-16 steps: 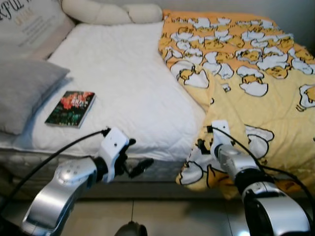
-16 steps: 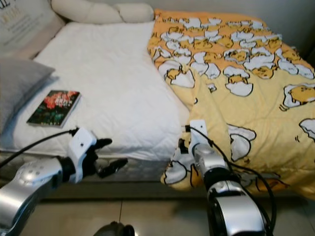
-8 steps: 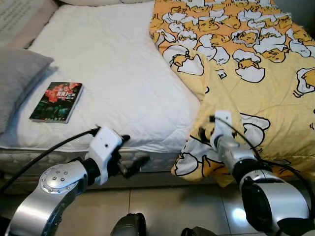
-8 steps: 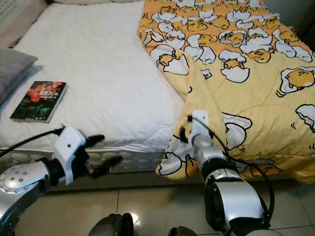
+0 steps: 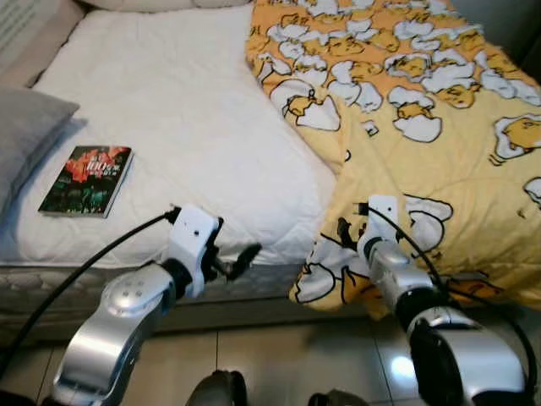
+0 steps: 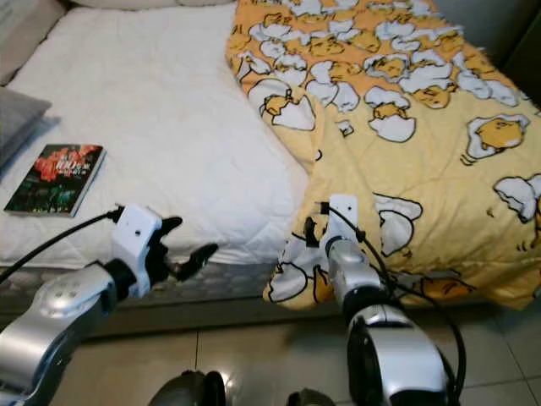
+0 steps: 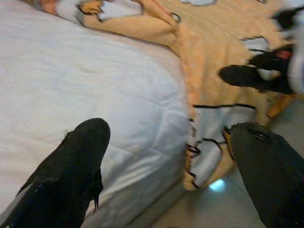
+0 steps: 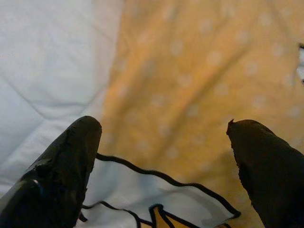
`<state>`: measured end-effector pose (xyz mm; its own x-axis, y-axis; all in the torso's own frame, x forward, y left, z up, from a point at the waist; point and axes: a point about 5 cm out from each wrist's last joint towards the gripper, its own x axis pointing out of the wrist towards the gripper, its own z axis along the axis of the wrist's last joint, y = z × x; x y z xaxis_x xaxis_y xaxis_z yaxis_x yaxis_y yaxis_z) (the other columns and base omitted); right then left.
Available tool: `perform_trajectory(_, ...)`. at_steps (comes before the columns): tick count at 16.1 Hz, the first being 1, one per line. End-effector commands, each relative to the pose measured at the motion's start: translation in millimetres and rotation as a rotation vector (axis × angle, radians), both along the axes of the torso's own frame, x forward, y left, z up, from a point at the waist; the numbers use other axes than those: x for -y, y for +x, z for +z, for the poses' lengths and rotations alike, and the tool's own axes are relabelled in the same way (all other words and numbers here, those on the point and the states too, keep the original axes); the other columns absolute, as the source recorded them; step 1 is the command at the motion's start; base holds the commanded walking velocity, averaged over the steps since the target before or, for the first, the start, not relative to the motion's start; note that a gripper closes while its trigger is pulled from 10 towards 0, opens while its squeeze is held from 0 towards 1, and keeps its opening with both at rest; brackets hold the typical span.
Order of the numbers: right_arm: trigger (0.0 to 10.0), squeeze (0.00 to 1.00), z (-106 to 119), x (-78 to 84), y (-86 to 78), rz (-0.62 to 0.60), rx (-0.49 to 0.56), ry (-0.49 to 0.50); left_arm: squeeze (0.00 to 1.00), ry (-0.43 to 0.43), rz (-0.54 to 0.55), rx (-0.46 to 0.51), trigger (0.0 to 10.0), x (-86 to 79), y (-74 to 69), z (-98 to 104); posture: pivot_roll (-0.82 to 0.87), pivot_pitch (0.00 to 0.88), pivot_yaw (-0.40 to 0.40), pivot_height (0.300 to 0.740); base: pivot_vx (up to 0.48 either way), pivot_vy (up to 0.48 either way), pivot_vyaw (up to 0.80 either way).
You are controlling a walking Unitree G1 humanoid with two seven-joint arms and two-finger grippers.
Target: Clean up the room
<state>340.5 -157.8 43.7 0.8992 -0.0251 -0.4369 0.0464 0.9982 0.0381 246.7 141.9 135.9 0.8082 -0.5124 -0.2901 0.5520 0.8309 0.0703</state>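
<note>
A yellow blanket [image 5: 439,169] printed with white-and-yellow egg cartoons (black outlines) covers the robot's-right half of the bed, its rumpled edge folded back off the white mattress [image 5: 186,127] and one corner drooping over the front side toward the tiled floor [image 6: 254,355]. The right gripper [image 8: 161,156] sits spread wide just above that hanging corner, holding nothing. The left gripper [image 5: 230,260], also parted and empty, hovers at the mattress's front edge, near a book [image 5: 86,180] lying beside a grey pillow [image 5: 30,135].

Both silver arms reach forward, elbows bent. The left gripper [image 5: 238,259] points toward the right one, fingers spread. The right gripper [image 8: 164,164] is also spread wide, aimed ahead.
</note>
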Motion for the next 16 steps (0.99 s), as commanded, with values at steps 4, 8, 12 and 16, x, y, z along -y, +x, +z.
perform_trajectory(4,10.0,0.0,8.4,-5.1,-41.4,0.11,0.169,0.038,0.0,-0.04,0.195,0.016,10.0,-10.3,5.9,-6.8,0.02,0.0,0.0,0.74,0.0,0.0,0.0)
perform_trajectory(8,10.0,0.0,23.8,9.0,-72.4,0.07,0.239,0.033,0.0,-0.07,0.273,0.025,10.0,-10.7,7.3,-10.8,-0.03,0.0,0.02,0.74,0.0,0.0,0.0)
perform_trajectory(12,10.0,0.0,26.5,20.5,-96.1,0.039,0.182,-0.007,0.0,-0.08,0.289,0.021,10.0,-10.4,9.2,-13.8,-0.04,0.0,0.024,0.74,0.0,0.0,0.0)
perform_trajectory(16,10.0,0.0,28.2,17.7,-101.9,0.057,0.159,-0.012,0.0,-0.081,0.279,0.023,10.0,-8.6,7.9,-14.6,-0.04,0.0,0.02,0.74,0.254,0.0,0.0)
